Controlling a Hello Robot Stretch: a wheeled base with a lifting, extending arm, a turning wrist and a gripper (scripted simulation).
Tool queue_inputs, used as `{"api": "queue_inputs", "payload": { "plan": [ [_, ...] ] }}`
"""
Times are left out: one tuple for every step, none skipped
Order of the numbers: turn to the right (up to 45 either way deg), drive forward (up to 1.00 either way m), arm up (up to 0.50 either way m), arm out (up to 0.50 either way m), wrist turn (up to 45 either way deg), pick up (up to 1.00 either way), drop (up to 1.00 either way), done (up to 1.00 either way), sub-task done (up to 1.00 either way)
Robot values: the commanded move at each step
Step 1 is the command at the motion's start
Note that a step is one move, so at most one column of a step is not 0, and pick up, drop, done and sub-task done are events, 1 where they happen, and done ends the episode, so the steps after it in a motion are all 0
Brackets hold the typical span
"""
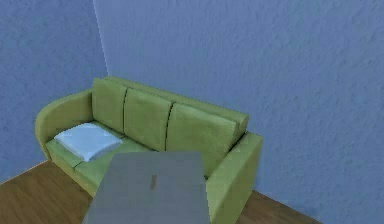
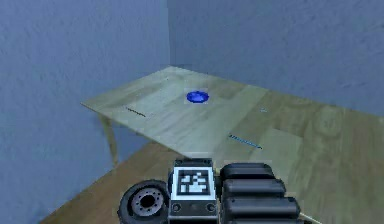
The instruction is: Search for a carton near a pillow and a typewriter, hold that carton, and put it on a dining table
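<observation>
A pale pillow (image 1: pixel 88 142) lies on the left seat of a green sofa (image 1: pixel 170 125) in the forward view. In the arm side view a light wooden table (image 2: pixel 150 100) stands out to the side, with a small blue round thing (image 2: pixel 198 97) near its middle. At that view's bottom edge sits the arm's end with a white marked square (image 2: pixel 193 183). Left of the square is the gripper's dark rounded body (image 2: pixel 145 203). Its far end cannot be made out, so I cannot tell whether it holds anything.
A flat grey slab (image 1: pixel 150 190) with a small mark on it lies low in front of the sofa. Blue walls meet in a corner behind the sofa and behind the table. Wooden floor (image 2: pixel 320 130) runs below the table.
</observation>
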Motion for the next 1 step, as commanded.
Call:
{"api": "queue_inputs", "payload": {
  "plan": [
    [0.0, 0.00, 0.00, 0.48, 0.0, 0.00, 0.00, 0.00, 0.00]
  ]
}}
